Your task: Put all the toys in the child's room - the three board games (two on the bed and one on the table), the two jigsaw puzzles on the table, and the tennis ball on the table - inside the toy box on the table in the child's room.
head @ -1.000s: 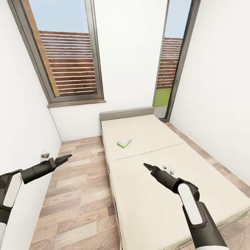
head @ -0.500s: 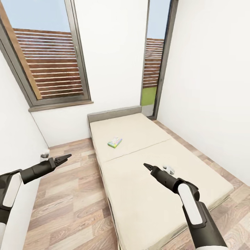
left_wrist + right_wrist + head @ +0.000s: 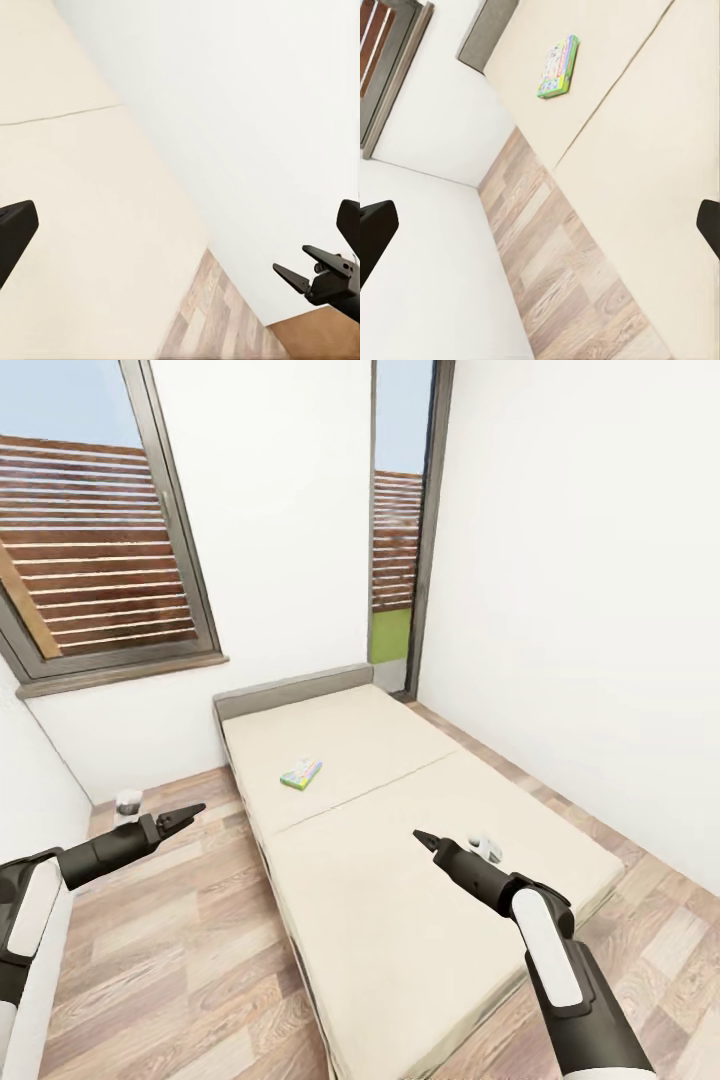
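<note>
One board game (image 3: 301, 774) lies uncollected at eleven o'clock on the bed (image 3: 420, 880), while left gripper (image 3: 187, 816) and right gripper (image 3: 424, 839) hang open and empty, pickup apparently not begun.

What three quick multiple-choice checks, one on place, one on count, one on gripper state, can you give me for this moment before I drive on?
1. Where does the board game lie?
A. On the wood floor
B. On the bed, in the half nearer the headboard
C. On the windowsill

2. How many board games can be seen on the bed?
A. One
B. Two
C. Three

3. How are the left gripper and right gripper?
A. Both open and empty
B. Left holds a game
C. Right holds a ball

Answers:
1. B: the head view shows it flat on the cream cover, beyond the mattress seam.
2. A: a single colourful box with a green edge lies there.
3. A: in the wrist views each gripper's fingers stand wide apart with nothing between them.
</note>
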### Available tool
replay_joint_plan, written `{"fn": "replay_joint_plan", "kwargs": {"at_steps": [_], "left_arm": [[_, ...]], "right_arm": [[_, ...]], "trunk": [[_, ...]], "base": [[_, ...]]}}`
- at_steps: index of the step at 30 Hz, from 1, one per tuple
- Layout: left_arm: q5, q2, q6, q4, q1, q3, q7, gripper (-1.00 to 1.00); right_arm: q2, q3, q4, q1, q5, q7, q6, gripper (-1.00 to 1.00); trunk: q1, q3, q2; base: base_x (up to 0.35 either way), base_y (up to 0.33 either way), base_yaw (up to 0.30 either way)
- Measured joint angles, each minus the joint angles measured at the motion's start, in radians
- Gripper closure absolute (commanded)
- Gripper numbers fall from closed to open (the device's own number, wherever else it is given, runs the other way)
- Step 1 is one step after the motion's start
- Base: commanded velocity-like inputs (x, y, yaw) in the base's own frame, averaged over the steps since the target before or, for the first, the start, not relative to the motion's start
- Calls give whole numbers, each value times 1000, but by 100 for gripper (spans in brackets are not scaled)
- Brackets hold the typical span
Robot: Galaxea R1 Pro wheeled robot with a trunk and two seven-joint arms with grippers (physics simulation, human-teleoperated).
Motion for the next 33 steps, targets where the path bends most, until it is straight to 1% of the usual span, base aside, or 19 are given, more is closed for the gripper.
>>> {"fn": "replay_joint_plan", "kwargs": {"at_steps": [18, 33], "left_arm": [[0, 0, 0, -1, 0, -1, 0, -100], [1, 0, 0, -1, 0, 1, 0, -100]], "right_arm": [[-3, 0, 0, 0, 0, 0, 0, -100], [-2, 0, 0, 0, 0, 1, 0, -100]], "trunk": [[0, 0, 0], [0, 0, 0]], "base": [[-6, 124, -259], [-2, 93, -259]]}}
